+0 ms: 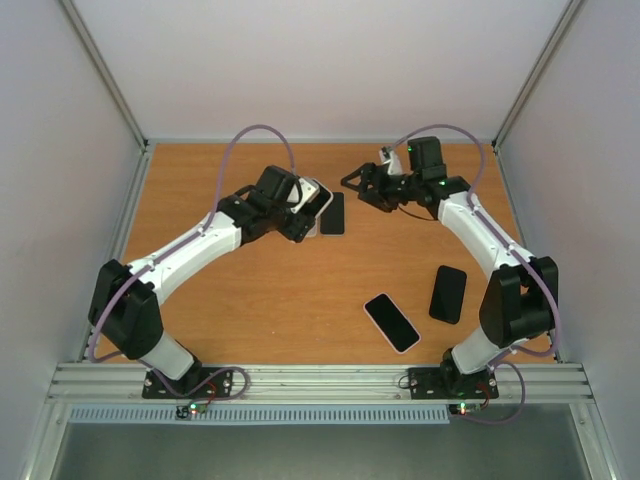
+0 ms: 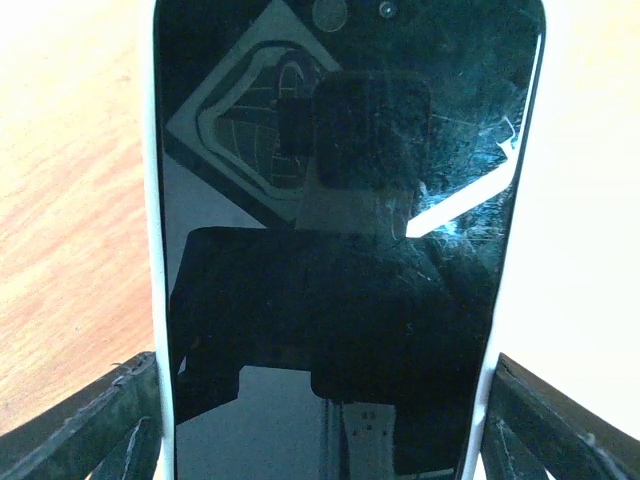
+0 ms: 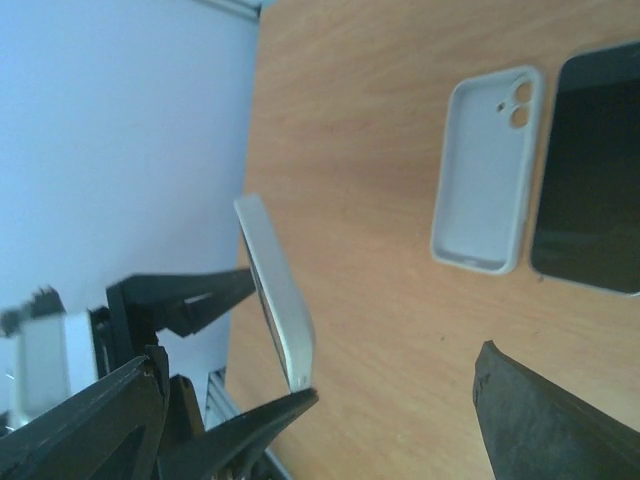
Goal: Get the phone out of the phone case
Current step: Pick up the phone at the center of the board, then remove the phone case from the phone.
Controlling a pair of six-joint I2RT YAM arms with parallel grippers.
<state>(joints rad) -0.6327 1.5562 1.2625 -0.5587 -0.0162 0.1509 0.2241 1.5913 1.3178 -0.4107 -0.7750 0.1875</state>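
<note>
Left gripper (image 1: 301, 214) clamped on white-cased phone (image 2: 330, 250), raised just left of bare dark phone (image 1: 333, 212), long axis running out past fingers. Right gripper (image 1: 358, 188) spread, empty, just right of bare dark phone, facing the case's free end.

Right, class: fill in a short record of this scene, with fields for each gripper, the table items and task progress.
left gripper: shut on cased phone, gripping its long edges
right gripper: open, empty, close to that phone
table, by the grippers: empty white case beside dark phone
table, near right: white-rimmed phone, black phone
progress: held phone not yet out of its case
</note>
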